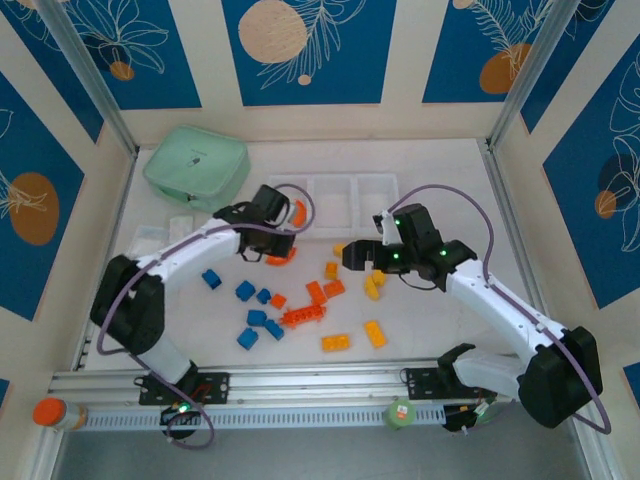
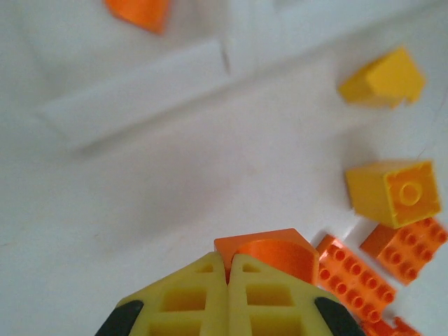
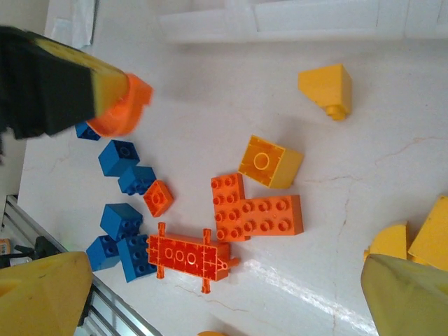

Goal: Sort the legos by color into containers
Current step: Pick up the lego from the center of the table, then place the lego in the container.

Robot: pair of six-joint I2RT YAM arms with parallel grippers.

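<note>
The left claw (image 2: 228, 271) is closed on a curved red-orange brick (image 2: 269, 253), which is pinched at the tips of its yellow fingers (image 2: 189, 301). From above, this claw hangs over the desk (image 1: 420, 325) just in front of the row of three white bins (image 1: 355, 195), nearest the leftmost one. Another red-orange piece (image 1: 297, 212) lies in that bin — whether flat or leaning on the wall is hard to tell.

The right claw (image 1: 352, 258) is spread wide and holds nothing. Its two yellow fingers (image 3: 42, 294) sit at the bottom corners of the right wrist view. It hovers over the middle of the desk, facing the left claw.

The other legos lie loose on the desk:
- A cluster of blue bricks (image 1: 257, 318) lies to the left.
- A flat red-orange plate (image 3: 189, 257) touches the nearest blue one.
- Beside the plate, two studded red-orange bricks (image 3: 255, 213) sit together, with a yellow cube (image 3: 271, 162) against them.
- A yellow sloped piece (image 3: 327, 87) lies apart, nearer the bins.
- Two yellow-orange bricks (image 1: 375, 333) sit toward the near edge.

A mint green case (image 1: 195, 165) rests in the far left corner, beside the bins, with clear bags (image 1: 165, 232) just in front of it.
</note>
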